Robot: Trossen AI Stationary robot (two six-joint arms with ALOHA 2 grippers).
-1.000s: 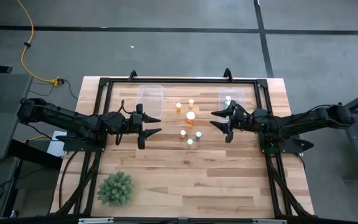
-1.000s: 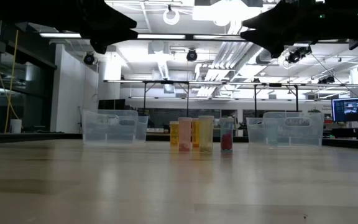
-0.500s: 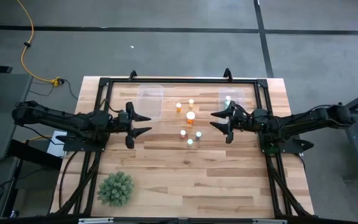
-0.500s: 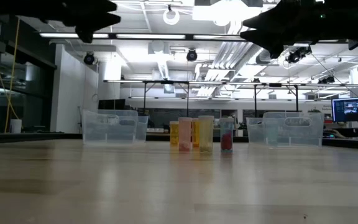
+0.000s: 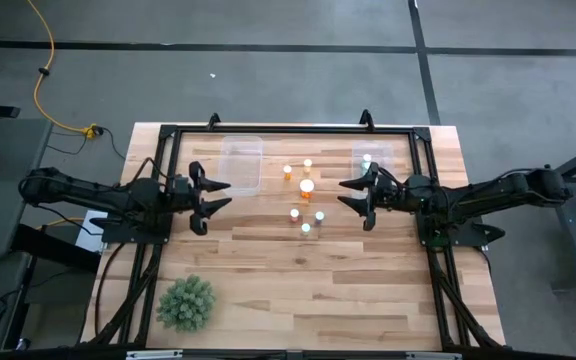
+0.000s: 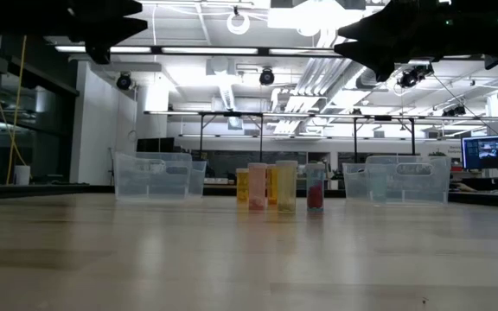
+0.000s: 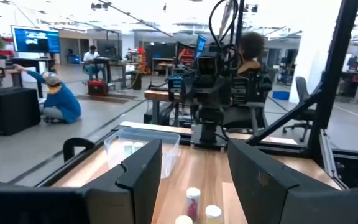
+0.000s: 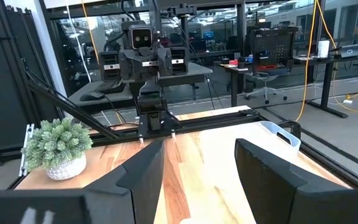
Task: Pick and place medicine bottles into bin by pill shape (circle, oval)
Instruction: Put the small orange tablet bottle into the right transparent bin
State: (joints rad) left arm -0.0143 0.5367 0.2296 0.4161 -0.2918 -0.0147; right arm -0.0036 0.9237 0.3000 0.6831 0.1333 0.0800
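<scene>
Sorting stage: between picks, nothing held. Bottles (image 5: 305, 196): six stand loose mid-table between the arms, orange and pale, the larger orange one (image 5: 307, 187) central; two more white caps show inside the right bin (image 5: 370, 160). Left bin (image 5: 242, 160) holds no cap that can be made out from above. Left gripper (image 5: 208, 195): fingers spread, empty, above the table beside the left bin, well apart from the bottles. Right gripper (image 5: 352, 195): fingers spread, empty, near the cluster. Plant (image 5: 186, 301): front left corner, not part of the job. Next move, by judgement: one gripper descends over a single bottle without knocking its neighbours. Writing: none legible on bottles or bins.
</scene>
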